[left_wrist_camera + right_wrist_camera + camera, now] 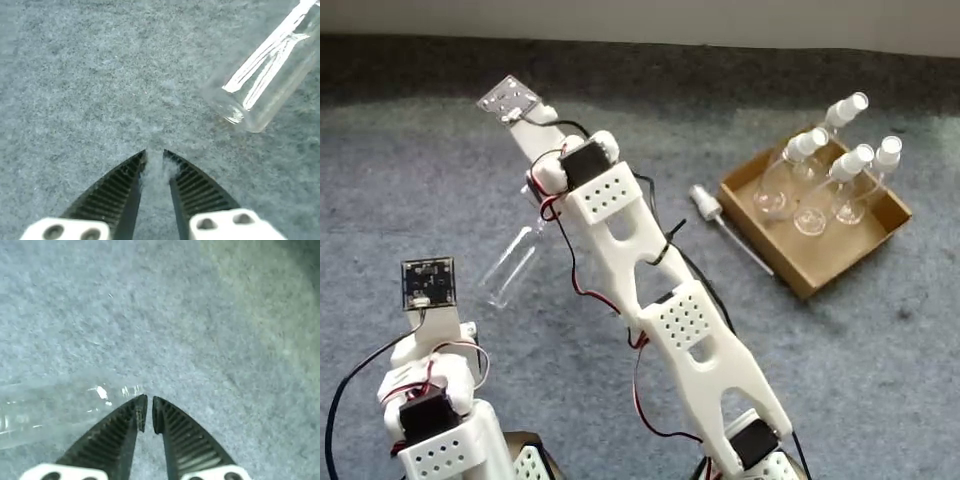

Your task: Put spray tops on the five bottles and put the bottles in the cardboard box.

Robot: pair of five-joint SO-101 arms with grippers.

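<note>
- Grey carpet (pixel 410 150) is covering everything. In the high view I am seeing the cardboard box (pixel 865 250) holding four capped bottles (pixel 848 170), with a loose spray top (pixel 708 205) lying just beside it. The bare bottle (pixel 510 265) is lying flat, well apart from them, between the arms.
- Left wrist view: the left gripper (pixel 154 154) is sitting pinched almost closed on nothing. The bare bottle (pixel 260 85) is pointing its base at it, its long axis slanting away.
- Right wrist view: the right gripper (pixel 149 399) is likewise closed and empty. The bare bottle (pixel 45 415) is lying just beside one fingertip, so I am judging this arm the nearer.
</note>
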